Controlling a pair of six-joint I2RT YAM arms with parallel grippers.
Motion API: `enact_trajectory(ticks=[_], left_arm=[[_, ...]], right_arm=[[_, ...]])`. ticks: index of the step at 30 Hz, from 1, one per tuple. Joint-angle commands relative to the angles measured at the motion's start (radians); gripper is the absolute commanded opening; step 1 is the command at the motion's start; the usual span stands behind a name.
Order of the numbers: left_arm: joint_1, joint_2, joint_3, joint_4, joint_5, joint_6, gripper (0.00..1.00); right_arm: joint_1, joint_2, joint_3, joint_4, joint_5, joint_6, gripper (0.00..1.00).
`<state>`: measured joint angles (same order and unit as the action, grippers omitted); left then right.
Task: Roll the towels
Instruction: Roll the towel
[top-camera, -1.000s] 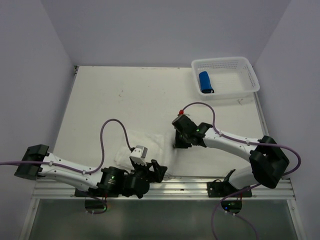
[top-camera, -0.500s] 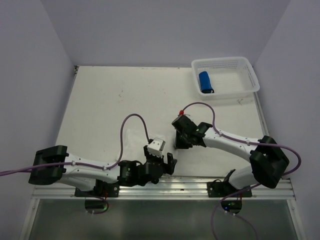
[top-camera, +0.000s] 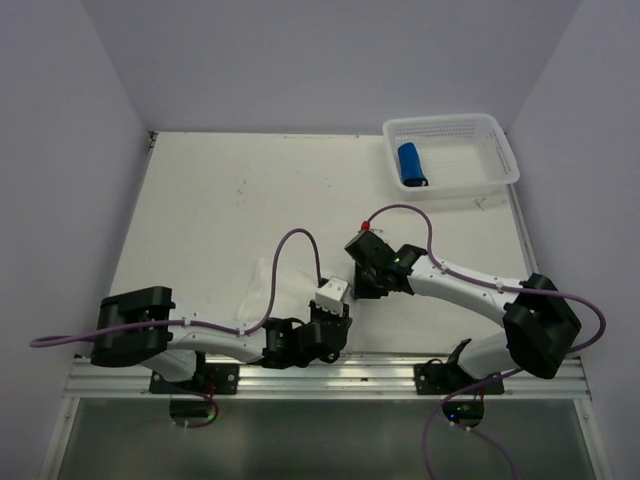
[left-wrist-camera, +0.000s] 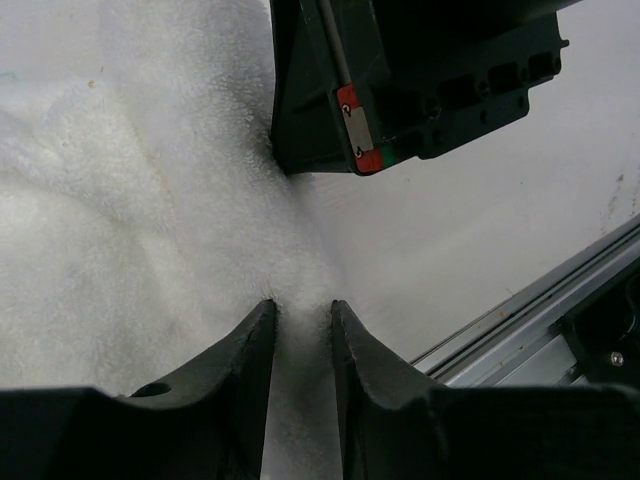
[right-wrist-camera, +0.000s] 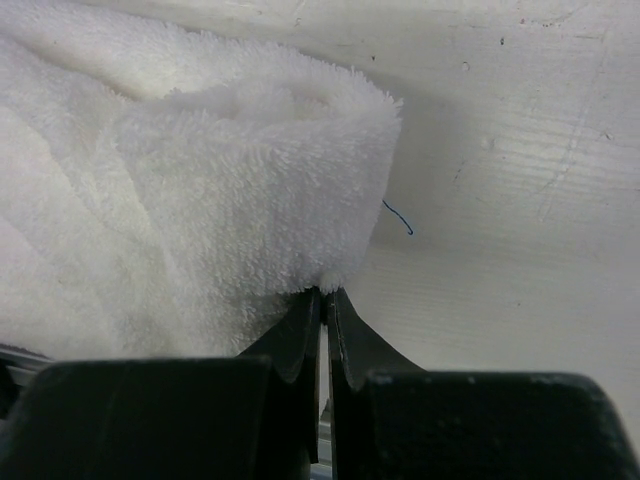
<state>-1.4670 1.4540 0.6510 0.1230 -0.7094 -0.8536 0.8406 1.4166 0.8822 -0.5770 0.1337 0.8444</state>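
**White towel: both grippers on one edge**

Blue towel (top-camera: 411, 164) lies rolled in the basket (top-camera: 450, 122), upper right of the top view; that one looks done. White towel (top-camera: 258, 292) lies bunched on the table (top-camera: 220, 200), low centre, just ahead of the arm bases.

Left gripper (left-wrist-camera: 300, 318): jaws drawn close with a pucker of terry between them and creases running into the gap. Reads as a pinch.

Right gripper (right-wrist-camera: 322, 305): jaws all but closed on the lip of a thick, folded-over edge.

The two grippers sit near each other at the towel's right end.

Judgement: start of the roll on the white towel. The next move calls for both arms to travel together, turning the held edge over onto the flat cloth toward frame left. Uneven pace would skew the roll.
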Motion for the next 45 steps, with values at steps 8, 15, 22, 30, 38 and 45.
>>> enact_trajectory(ticks=[8, 15, 22, 30, 38, 45], left_arm=[[-0.001, -0.026, 0.044, 0.003, -0.005, 0.021, 0.51], [-0.051, -0.049, 0.084, -0.022, -0.085, 0.08, 0.65], [-0.081, 0.014, 0.154, -0.078, -0.111, 0.074, 0.66], [-0.115, 0.097, 0.237, -0.295, -0.228, -0.027, 0.68], [-0.112, 0.131, 0.246, -0.333, -0.231, -0.078, 0.75], [-0.092, 0.128, 0.181, -0.183, -0.151, -0.05, 0.69]], right_arm=[[0.005, -0.059, 0.001, -0.021, 0.047, 0.008, 0.0], [0.005, -0.051, 0.021, -0.069, 0.09, 0.016, 0.0], [0.005, -0.064, 0.026, -0.087, 0.092, 0.024, 0.0], [0.005, -0.074, 0.023, -0.095, 0.083, 0.025, 0.0], [0.005, -0.074, 0.015, -0.09, 0.075, 0.027, 0.0], [0.005, -0.088, 0.004, -0.092, 0.073, 0.036, 0.0]])
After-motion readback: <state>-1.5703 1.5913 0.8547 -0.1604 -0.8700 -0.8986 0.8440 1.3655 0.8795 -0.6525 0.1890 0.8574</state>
